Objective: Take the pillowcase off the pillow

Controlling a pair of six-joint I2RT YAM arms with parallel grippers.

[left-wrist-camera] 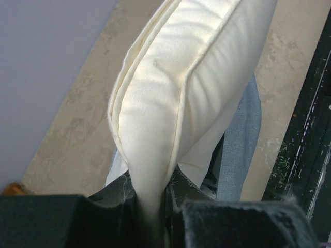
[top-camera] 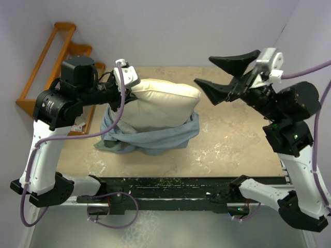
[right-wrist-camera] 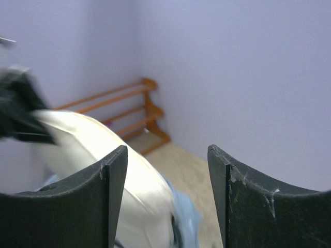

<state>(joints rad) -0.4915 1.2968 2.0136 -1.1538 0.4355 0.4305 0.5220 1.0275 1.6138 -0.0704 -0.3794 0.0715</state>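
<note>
Pillowcase-stripping step about half done, by the look of it. Clamped one corner of the cream pillow (top-camera: 163, 101) in the left gripper (left-wrist-camera: 152, 217), that end raised off the table (top-camera: 232, 150). Lay bunched around the pillow's lower half and sagging onto the table: blue-grey pillowcase (top-camera: 155, 138). Spread wide and empty beside the pillow: right gripper (top-camera: 202, 70). Likely called next for clamping the pillow's other top corner. Mottled beige surface, lilac walls (top-camera: 181, 26), wooden rack (top-camera: 57, 57) far left.
</note>
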